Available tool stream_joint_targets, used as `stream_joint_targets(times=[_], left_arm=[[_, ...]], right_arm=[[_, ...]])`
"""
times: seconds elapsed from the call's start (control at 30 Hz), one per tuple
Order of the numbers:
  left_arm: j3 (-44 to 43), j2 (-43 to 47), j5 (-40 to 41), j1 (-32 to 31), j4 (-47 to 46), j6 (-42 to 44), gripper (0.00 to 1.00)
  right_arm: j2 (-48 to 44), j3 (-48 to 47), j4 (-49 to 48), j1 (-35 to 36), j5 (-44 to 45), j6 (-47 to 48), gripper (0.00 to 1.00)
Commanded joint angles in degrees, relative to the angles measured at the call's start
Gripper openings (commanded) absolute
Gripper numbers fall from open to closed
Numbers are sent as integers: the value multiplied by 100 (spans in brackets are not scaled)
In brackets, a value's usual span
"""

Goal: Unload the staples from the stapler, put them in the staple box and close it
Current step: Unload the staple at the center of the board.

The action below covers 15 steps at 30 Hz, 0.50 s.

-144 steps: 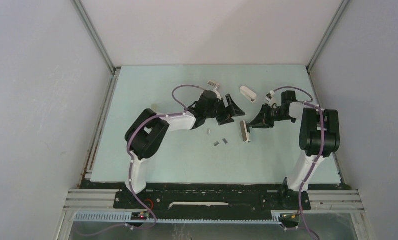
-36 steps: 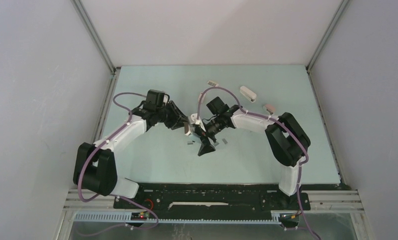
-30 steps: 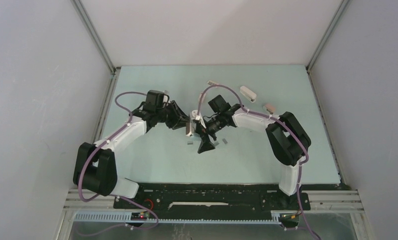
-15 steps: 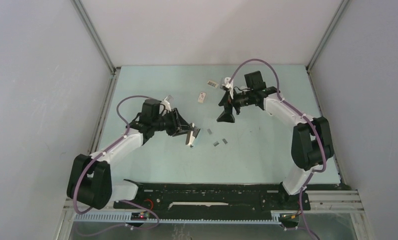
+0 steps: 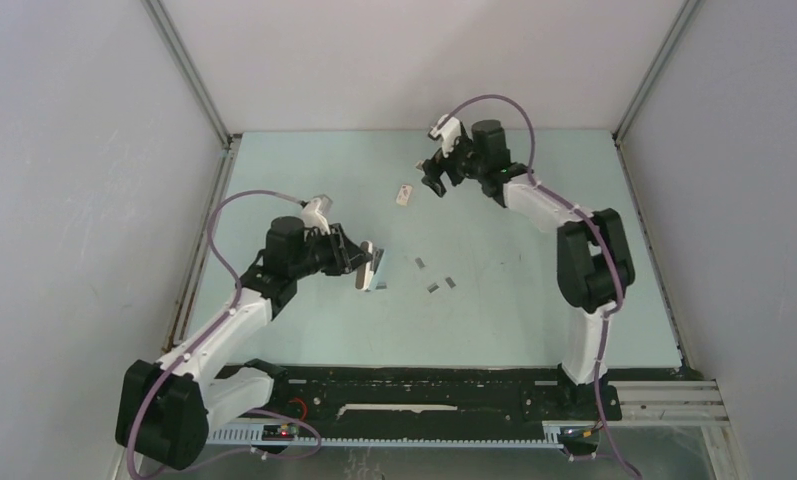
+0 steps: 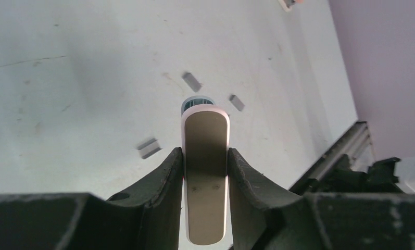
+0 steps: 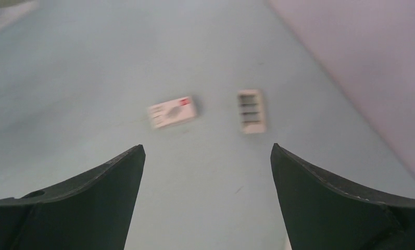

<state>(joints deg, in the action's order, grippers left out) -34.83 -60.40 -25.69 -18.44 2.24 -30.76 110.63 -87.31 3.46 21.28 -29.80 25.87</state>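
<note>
- Desk (image 5: 294, 180): pale green, with every loose item lying on it.
- Left fingers (image 6: 163, 182): clamped on the stapler's two long sides, holding it above the left-middle of the desk.
- Right fingers (image 7: 111, 182): wide apart and empty, hovering at the far side over a box and a small beige grid piece.
- Stapler (image 6: 205, 166): small, white, smooth plastic. It is probably light but slippery, so the flat sides look the safest place to grip.
- Box (image 7: 173, 112): white with a red mark, lying flat beside the grid piece (image 7: 251, 117).
- Staples (image 5: 433, 287): four short grey strips lie loose on the desk just right of the stapler. They look light and stiff, likely to snap at the joints, and too flat to pinch easily, so take one across its long edges. Whether more remain inside cannot be told.
</note>
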Motion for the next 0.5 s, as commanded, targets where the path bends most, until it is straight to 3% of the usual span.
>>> stream_joint_targets(times=[0.0,0.07,0.17,0.47], left_arm=[[335,419,640,49,-573,519,0],[472,560,758,46,-656,567,0],[696,773,907,43,-870,620,0],[1527,960,1105,48,-1966,750,0]], right_arm=[[560,152,-2648,482,2578,-168,100],[713,100,-2795,500,2182,38,100],[1157,-504,-2221,582,1794,342,100],[2411,-1700,-2086,843,2211,953,100]])
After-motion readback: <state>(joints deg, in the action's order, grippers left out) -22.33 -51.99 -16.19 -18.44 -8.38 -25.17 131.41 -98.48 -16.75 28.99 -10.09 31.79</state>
